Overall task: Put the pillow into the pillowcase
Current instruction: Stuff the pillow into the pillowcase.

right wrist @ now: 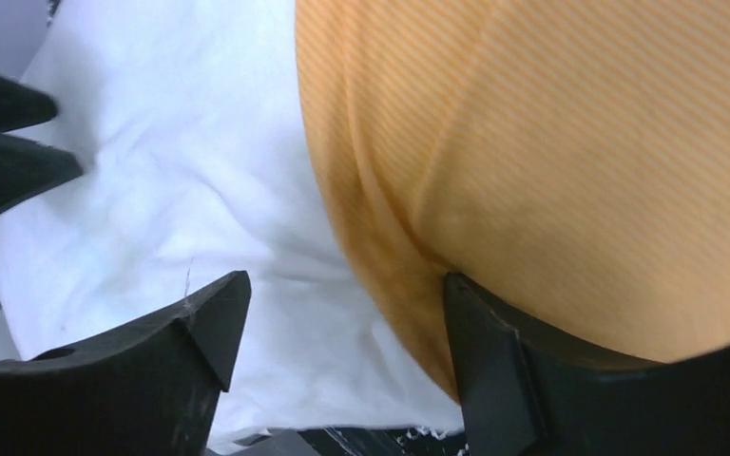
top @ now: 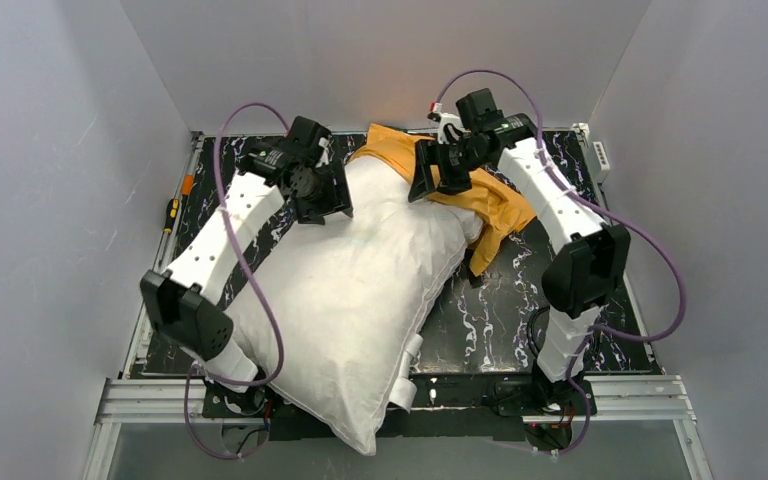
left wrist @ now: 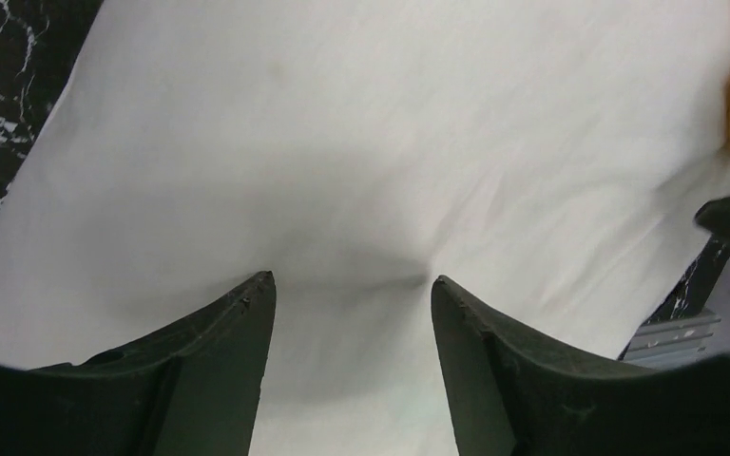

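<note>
Your pillow point(top: 360, 290) lies slantwise across the table point(top: 520, 300). Its near corner hangs over the near edge between the arm bases, and its far end reaches up by the far edge. The pillowcase point(top: 495, 200) is bunched at the far edge, draped over that far end and trailing toward the far right corner. Most of the pillow is outside it.

Left gripper point(left wrist: 352, 285): jaws apart at a moderate gap, tips pressed onto the pillow's upper face near its far left side, with a dimple of fabric between them. Nothing is clamped.

Right gripper point(right wrist: 337, 285): jaws wide, straddling the line where the orange hem meets the white fabric. Nothing is clamped.

Judgement: you are in the stuffing step, and it is barely begun. The next move calls for a firm pinch on the hem with the right. The left should brace or push the pillow toward the far edge while the case is drawn toward the near edge. Whether the pillow's far end sits inside the opening or merely under the cloth cannot be told.
</note>
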You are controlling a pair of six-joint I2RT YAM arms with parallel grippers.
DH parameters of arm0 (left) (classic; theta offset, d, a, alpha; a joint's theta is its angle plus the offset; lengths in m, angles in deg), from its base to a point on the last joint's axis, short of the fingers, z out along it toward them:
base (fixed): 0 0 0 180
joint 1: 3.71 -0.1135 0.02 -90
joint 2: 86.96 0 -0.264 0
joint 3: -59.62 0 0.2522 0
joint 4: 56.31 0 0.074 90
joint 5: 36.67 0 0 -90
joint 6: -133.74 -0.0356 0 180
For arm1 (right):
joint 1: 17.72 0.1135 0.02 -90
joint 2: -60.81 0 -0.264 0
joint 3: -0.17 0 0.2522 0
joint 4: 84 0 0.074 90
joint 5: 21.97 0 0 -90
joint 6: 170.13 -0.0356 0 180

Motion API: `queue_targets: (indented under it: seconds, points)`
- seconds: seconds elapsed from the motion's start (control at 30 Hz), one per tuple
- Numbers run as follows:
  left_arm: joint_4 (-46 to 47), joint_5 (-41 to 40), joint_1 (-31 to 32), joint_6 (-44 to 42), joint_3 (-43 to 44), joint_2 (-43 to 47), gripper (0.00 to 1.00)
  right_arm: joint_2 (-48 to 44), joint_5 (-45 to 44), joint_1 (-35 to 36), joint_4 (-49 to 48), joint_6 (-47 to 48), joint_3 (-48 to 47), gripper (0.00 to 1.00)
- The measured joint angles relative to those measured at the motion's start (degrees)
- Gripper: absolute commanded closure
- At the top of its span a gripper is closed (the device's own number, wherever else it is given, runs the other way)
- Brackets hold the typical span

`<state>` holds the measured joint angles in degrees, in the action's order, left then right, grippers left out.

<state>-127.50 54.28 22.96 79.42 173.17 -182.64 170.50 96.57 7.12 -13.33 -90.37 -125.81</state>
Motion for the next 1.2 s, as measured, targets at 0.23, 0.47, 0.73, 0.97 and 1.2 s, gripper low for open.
queue_targets:
  seconds: [0.23,0.47,0.73,0.97,1.2]
  points:
    - [-4.2,-1.5,1.3,-1.2,-4.2,10.1,0.35,-12.6,-11.4,-3.8,-0.1,-0.4,9.4,0.02]
    - [-6.2,-4.9,12.0,-3.3,1.3,6.4,0.33,-20.3,-18.8,-9.6,-1.5,-3.1,19.7,0.02]
    - [-7.7,-7.7,24.3,-5.2,13.2,-7.0,0.30,-17.4,-20.6,-12.8,-4.3,-5.9,35.5,0.26]
    - [-8.8,-11.1,26.3,-5.1,11.8,-12.5,0.42,-9.5,-16.7,-12.8,-8.9,-5.0,37.9,0.96]
    - [-8.2,-10.1,21.7,-4.5,9.7,-12.5,0.76,-9.5,-11.3,-12.9,-6.8,-2.1,35.8,0.99]
